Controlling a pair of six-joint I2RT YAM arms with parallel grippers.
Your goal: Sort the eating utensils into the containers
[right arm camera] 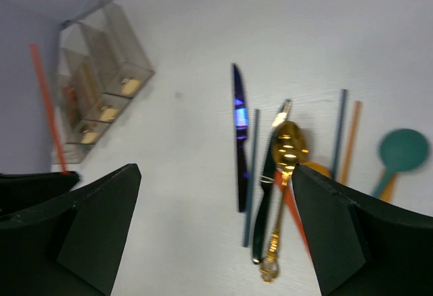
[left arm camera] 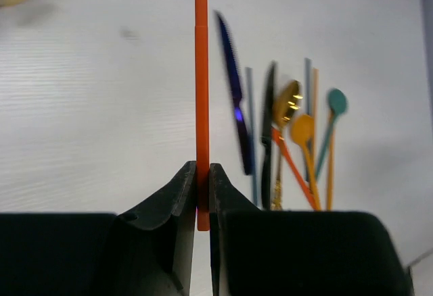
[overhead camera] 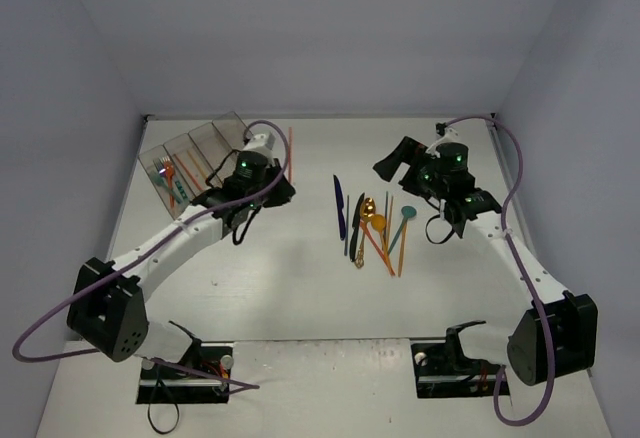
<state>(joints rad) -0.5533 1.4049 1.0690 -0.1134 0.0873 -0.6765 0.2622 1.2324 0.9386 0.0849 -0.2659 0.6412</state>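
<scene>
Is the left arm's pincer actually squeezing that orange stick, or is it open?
Shut. The left gripper is clamped on the orange utensil: its wrist view shows both fingers pressed against the handle, no gap.

No text, number or brand can be read.
On the ends of the narrow clear smoky-plastic bins (right arm camera: 115, 36), small tan labels (right arm camera: 130, 85) are seen in the right wrist view, but they are blurred there and any writing on them cannot be made out. In the top view the same bins are shown too small for a label to be read.
</scene>
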